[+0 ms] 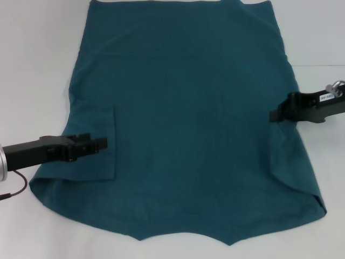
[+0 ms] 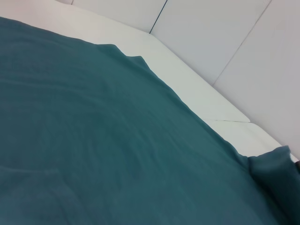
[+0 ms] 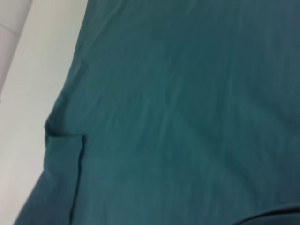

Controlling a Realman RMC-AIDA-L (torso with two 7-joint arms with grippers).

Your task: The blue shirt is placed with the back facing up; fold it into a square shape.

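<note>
A plain white counter (image 1: 38, 65) fills the space, with pale wall panels meeting it at the far side in the left wrist view. Spread across nearly all of it lies the large dark teal-blue short-sleeved shirt (image 1: 188, 108) of soft matte fabric, flat and only lightly rippled, its narrower edge far from the robot and its wide, curved edge near.

On the left, one sleeve is folded inward over the body of the shirt, making a squared flap with a straight vertical edge. The left gripper (image 1: 99, 144), black and slim, reaches in from the left and lies over that flap, its tip just short of the flap's edge; its fingers are partly open, though whether they pinch any cloth I cannot tell.

The right gripper (image 1: 276, 115) comes in from the right at the shirt's right edge, over the fabric there. Its fingers are shut, pinching the cloth.
</note>
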